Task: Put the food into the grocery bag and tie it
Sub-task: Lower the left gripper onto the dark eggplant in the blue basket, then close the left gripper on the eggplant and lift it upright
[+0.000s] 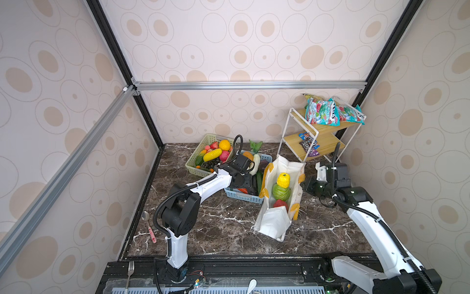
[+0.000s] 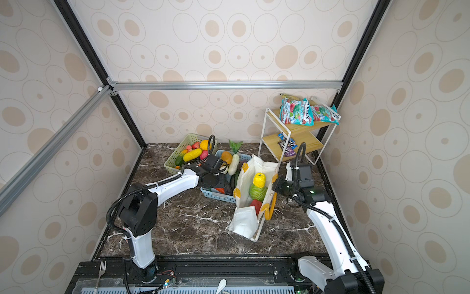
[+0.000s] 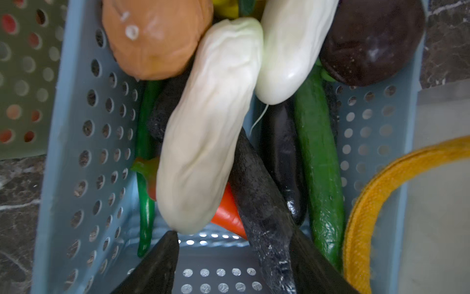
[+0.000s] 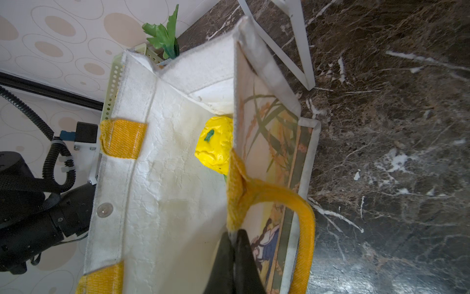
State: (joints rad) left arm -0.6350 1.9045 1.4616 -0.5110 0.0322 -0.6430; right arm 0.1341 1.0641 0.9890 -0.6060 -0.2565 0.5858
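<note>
On the dark marble tabletop [image 1: 216, 229], right of centre, the grocery bag [image 1: 273, 224] stands with its mouth open and its near end panel folded inward. Both top views show three pieces of food inside it: a yellow knobbly fruit [image 1: 283, 180] at the far end, a green cabbage [image 1: 281, 192] touching it, and a red piece [image 1: 280, 204] nearest the camera.

The right gripper [image 4: 234, 234] has its fingers pressed together on the bag's right-hand rim, just beside the base of a yellow-orange handle [image 4: 302, 229], so the fabric is pinched between them.

The light blue basket [image 1: 244, 197] sits against the bag's left side, and the bag's other handle [image 3: 368, 198] hangs across the basket's rim. The left gripper [image 3: 235, 236] is low inside this basket with its jaws apart, clamping nothing. A dark rough vegetable [image 3: 262, 208] runs through the gap close to one finger, and the end of a white ridged vegetable [image 3: 208, 127] lies just ahead. Around them lie a white radish [image 3: 287, 51], a cucumber [image 3: 320, 165], a glossy eggplant [image 3: 282, 157] and a red-orange pepper [image 3: 226, 213].

Farther left, the pale green basket [image 1: 195, 170] holds more fruit. A white-framed shelf rack [image 1: 300, 135] at the back right carries snack packets [image 1: 321, 112].
</note>
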